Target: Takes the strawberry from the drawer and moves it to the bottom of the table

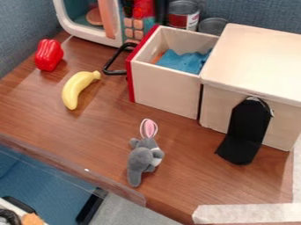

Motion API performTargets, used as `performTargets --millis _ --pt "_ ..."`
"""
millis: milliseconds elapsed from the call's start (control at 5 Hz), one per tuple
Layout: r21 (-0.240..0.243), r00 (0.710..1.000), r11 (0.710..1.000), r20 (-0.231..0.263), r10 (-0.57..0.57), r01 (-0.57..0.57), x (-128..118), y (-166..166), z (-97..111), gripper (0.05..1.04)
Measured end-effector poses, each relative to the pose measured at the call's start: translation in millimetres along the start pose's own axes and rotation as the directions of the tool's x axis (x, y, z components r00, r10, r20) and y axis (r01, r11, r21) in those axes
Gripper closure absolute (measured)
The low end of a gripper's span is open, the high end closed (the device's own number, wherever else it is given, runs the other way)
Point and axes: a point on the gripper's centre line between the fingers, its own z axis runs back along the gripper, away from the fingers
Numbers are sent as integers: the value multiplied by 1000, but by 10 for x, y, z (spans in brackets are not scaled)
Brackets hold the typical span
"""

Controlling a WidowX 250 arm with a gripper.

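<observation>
From my end I see the red pepper toy nr the table's upper L edge, w/ the yellow banana just beside it, apart, its stem tip toward the top edge. Toy microwave is at the table's top edge; I get a round brownish pc inside. To its R, also nr the top edge: labelled can & a smaller grey can. Crumpled blue cloth lies betw. pale wood walls, upper half of table. Grey bunny plush is nr the front edge, pink inner ear toward the top. Black bent pc is twd the R edge, upper part upright-ish, foot flat. Whitish tape runs at the lower R corner; clear strip along the front edge.
</observation>
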Motion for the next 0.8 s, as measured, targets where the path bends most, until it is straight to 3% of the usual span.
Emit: performTargets --millis 200,400,600,800 --pt "35 999 999 -48 22 -20 -454 243 -116 328" --pt "61 996 997 -77 46 -42 -805 266 -387 328" --pt "70 988 990 -94 126 -120 -998 187 -749 328" --pt "125 980 981 -117 162 -147 -1086 192 -1116 329"
